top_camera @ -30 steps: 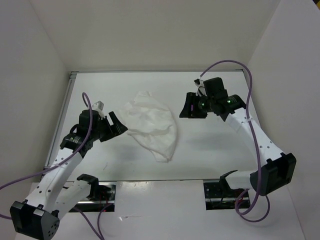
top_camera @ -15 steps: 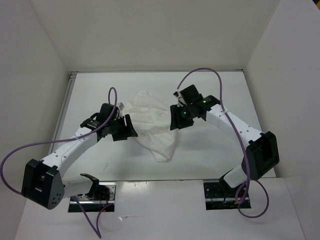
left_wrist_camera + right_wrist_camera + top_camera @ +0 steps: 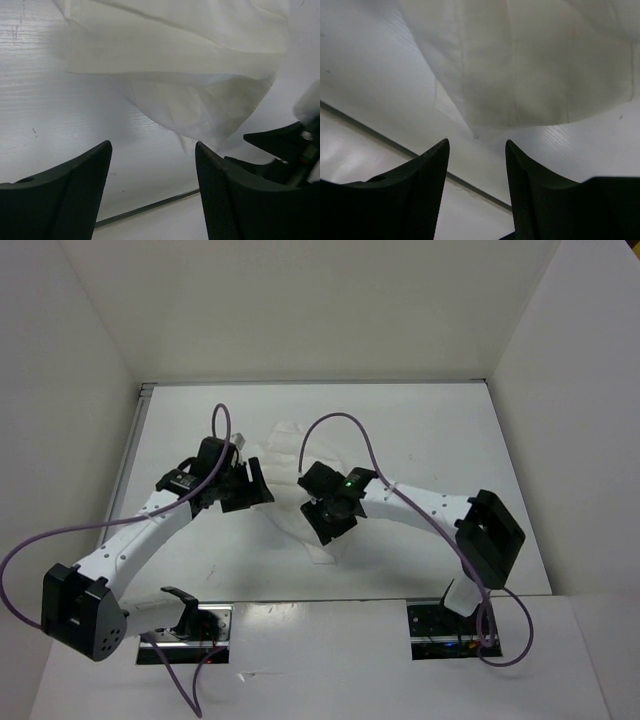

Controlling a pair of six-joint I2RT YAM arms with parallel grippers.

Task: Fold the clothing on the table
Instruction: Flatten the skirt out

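Just ahead of L pincer & R pincer, both open, empty, lies clothing.

White table, one white garment lying on it.
The surface is matte white with a thin grey rim along its left side. The thin, creased garment lies around the middle, narrowing to a point toward the near edge.
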